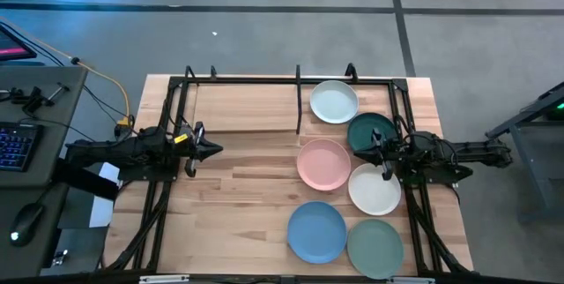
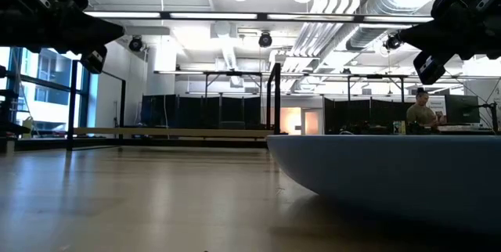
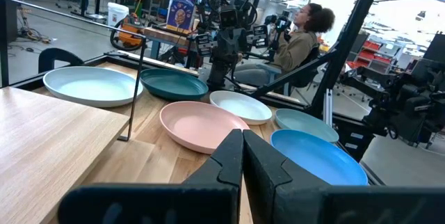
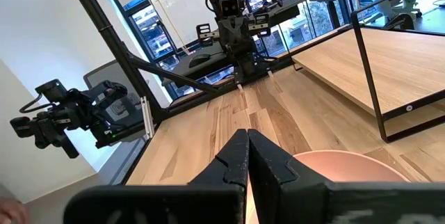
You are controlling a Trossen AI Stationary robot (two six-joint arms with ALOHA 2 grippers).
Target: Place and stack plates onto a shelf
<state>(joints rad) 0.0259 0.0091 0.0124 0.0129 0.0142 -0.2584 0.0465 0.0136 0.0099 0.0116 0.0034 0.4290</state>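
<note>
Mid-right of the high view: my right gripper fingers pressed together over the white plate | left gripper too | risk: pink plate touches it, could get bumped

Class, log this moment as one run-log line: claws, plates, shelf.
left claw: shut, empty | right claw: shut, empty | plates: six on table | shelf: no plates

A wooden table stood on a grey floor; left of the table sat a desk carrying a backlit keyboard and a mouse; a yellow cable ran from the desk toward the table; beyond the table's right side a person sat in a chair; a white bucket stood behind the table's far edge.
</note>
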